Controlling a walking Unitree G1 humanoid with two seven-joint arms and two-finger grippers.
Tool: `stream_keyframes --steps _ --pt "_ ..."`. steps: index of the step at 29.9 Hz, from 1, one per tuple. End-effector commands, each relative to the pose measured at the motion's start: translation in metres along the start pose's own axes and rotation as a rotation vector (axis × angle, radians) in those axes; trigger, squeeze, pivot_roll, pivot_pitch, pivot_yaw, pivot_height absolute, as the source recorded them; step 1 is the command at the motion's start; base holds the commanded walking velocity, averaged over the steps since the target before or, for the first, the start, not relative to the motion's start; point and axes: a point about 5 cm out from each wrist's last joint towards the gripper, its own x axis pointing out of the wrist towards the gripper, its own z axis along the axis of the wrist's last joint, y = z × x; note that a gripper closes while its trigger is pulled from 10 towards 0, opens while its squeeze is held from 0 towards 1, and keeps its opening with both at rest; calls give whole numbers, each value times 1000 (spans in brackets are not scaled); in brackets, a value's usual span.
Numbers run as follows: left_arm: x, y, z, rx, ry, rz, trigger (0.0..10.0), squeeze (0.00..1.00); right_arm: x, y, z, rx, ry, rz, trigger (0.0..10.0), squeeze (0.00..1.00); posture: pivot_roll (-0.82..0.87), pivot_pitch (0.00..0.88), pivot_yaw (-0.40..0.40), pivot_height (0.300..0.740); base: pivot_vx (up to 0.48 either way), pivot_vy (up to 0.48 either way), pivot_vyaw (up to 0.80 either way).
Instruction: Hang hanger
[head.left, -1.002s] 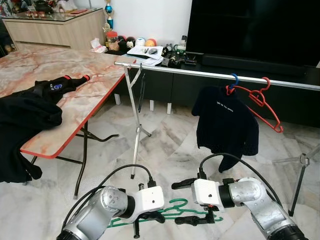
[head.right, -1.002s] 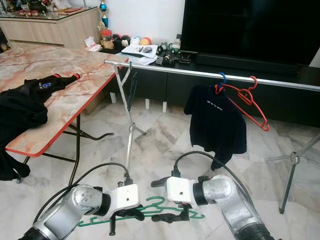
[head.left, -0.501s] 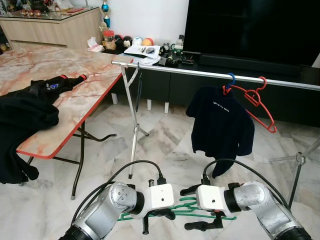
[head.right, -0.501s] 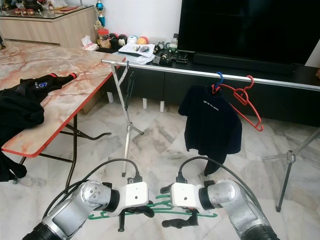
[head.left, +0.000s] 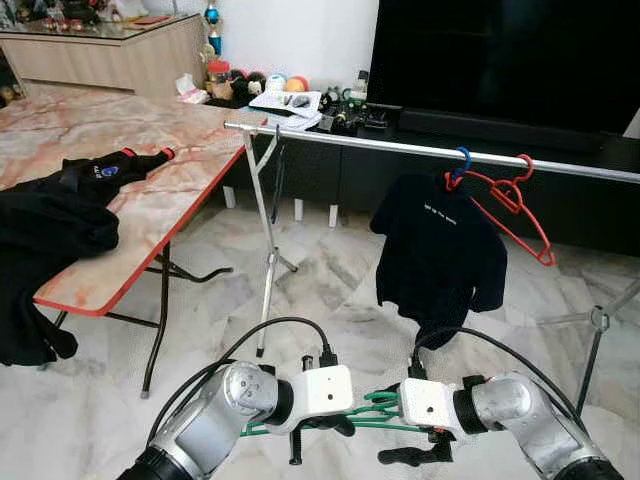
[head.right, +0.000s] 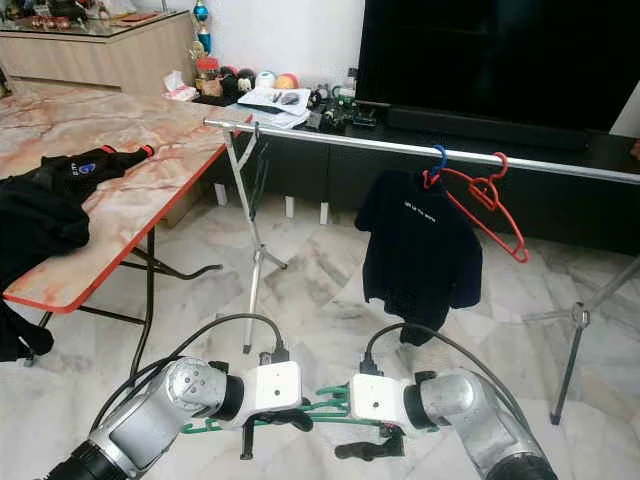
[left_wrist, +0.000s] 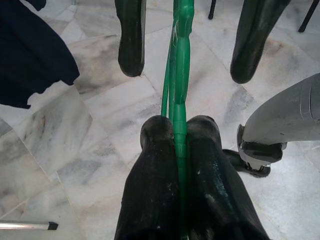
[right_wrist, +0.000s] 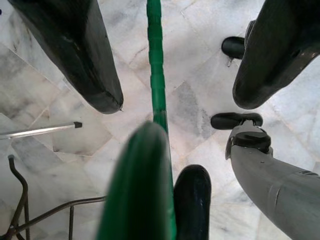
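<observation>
I have the green hanger (head.left: 385, 412) low in front of the robot, slung between the two arms well above the marble floor (head.left: 330, 280), with its long axis running side to side from one wrist to the other. The left gripper (left_wrist: 176, 131) has its fingers (left_wrist: 152, 165) closed tight on the green bar; in the left wrist view the bar runs straight out from between them. The right gripper (right_wrist: 165, 75) sits with its fingers (right_wrist: 75, 55) spread wide, the bar passing down the gap and touching neither, so I judge the left arm alone carries the hanger.

What the next move turns on is that the rail (head.left: 400, 148) lies ahead and well above both grippers, running roughly the same way as the hanger's bar. The hook end looks to sit near the middle, between the two wrists, though I cannot make out which way it opens.

On the rail hang a dark shirt (head.left: 438, 255) on a blue hanger (head.left: 460, 165) and, just beside it, a bare red hanger (head.left: 520, 205). The stretch of rail toward the left looks free. To the left stands the bench (head.left: 150, 190) with black clothes (head.left: 50, 225) lying on it.
</observation>
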Motion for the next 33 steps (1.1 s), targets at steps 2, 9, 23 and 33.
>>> stream_keyframes --steps 2,9,23,33 --pt "1 2 8 33 -22 4 10000 0 -2 -4 -1 1 7 -17 0 0 134 0 -57 740 0 0 0" --pt "1 2 10 33 -31 2 10000 0 -1 -5 -2 9 6 -27 0 0 137 0 -58 740 0 0 0" --pt "0 2 16 32 -57 -5 10000 0 2 -7 1 53 -61 -43 0 0 140 0 -56 740 0 0 0" --pt "-3 2 20 26 -83 -21 10000 0 -2 -9 3 107 -144 -61 0 0 141 0 -55 740 0 0 0"
